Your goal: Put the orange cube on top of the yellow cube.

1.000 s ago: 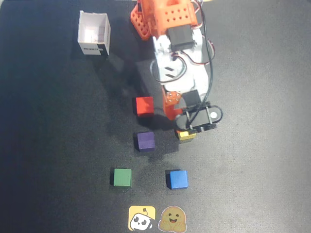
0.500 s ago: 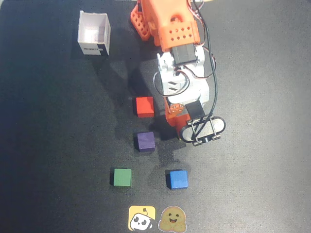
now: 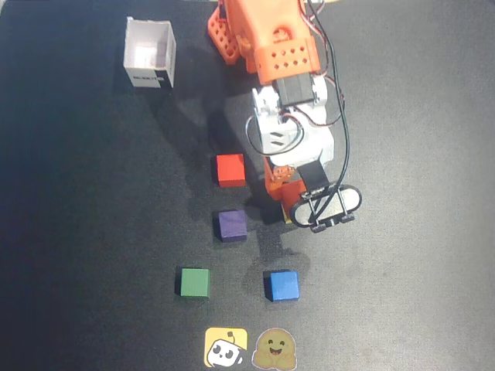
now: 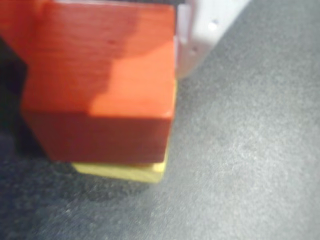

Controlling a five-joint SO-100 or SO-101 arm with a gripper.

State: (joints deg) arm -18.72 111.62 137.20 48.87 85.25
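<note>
On the dark tabletop [image 3: 418, 255], just right of the purple cube [image 3: 230, 225], the orange cube [image 4: 100, 80] sits right on top of the yellow cube [image 4: 122, 171], fingers [image 3: 288, 202] pinching it, so it only needs letting go.

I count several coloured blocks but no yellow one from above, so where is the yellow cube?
In the wrist view the yellow cube sits directly under the orange cube; in the overhead view the arm hides it, right of the purple cube.
</note>
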